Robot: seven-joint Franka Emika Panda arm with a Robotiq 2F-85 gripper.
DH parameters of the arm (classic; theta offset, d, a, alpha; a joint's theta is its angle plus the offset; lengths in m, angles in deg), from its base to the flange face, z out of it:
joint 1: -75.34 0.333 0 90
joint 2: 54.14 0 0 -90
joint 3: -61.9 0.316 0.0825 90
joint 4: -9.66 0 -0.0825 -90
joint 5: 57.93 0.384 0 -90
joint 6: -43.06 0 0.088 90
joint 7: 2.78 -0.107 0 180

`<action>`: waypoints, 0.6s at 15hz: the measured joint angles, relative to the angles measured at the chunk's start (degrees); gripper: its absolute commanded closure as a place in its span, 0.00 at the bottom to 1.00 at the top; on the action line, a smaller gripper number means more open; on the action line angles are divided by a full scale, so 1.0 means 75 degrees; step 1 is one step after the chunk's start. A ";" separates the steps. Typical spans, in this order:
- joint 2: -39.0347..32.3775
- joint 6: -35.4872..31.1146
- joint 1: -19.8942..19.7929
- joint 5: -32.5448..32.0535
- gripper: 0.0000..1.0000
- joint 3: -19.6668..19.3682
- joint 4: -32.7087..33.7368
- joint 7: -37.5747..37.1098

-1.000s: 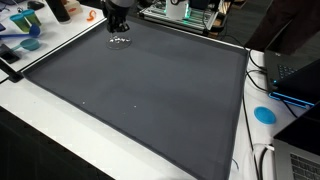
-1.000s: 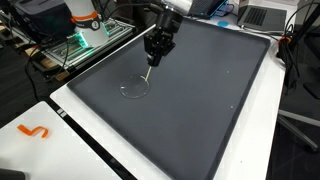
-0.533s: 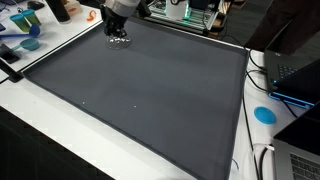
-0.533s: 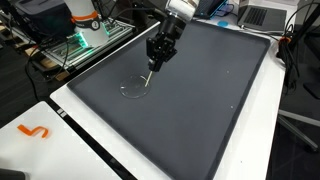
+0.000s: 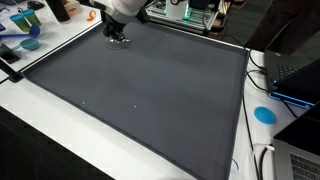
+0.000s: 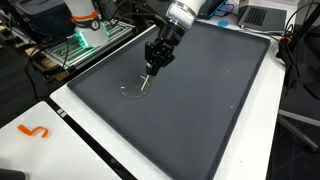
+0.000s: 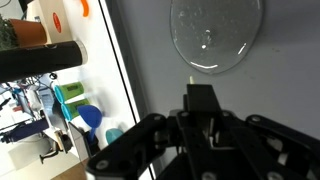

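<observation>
My gripper (image 6: 153,62) hangs low over a dark grey mat (image 6: 200,90) near its far corner. It is shut on a thin light stick (image 6: 147,78) that points down at a clear round disc (image 6: 133,88) lying on the mat. In an exterior view the gripper (image 5: 118,36) partly hides the disc (image 5: 121,42). In the wrist view the disc (image 7: 215,30) lies just ahead of the jaws (image 7: 205,112), and the stick's pale tip (image 7: 190,80) ends a little short of its rim.
The mat lies on a white table (image 5: 40,140). Blue items (image 5: 28,38) and a dark bottle (image 5: 60,10) stand beyond the mat's corner. A laptop (image 5: 295,75) and a blue disc (image 5: 265,113) lie beside the mat. Green-lit equipment (image 6: 85,40) stands behind the mat.
The gripper with the stick has come down and moved closer to the clear disc, now partly covering it in an exterior view. The disc has not moved.
</observation>
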 measured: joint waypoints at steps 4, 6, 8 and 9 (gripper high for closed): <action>-0.0118 0.0243 0.0000 -0.0009 0.96 -0.0011 0.0109 -0.0033; -0.0154 0.0338 0.0000 -0.0009 0.96 -0.0016 0.0146 -0.0033; -0.0180 0.0438 0.0000 -0.0009 0.96 -0.0017 0.0171 -0.0033; -0.0187 0.0480 0.0000 -0.0009 0.96 -0.0018 0.0181 -0.0033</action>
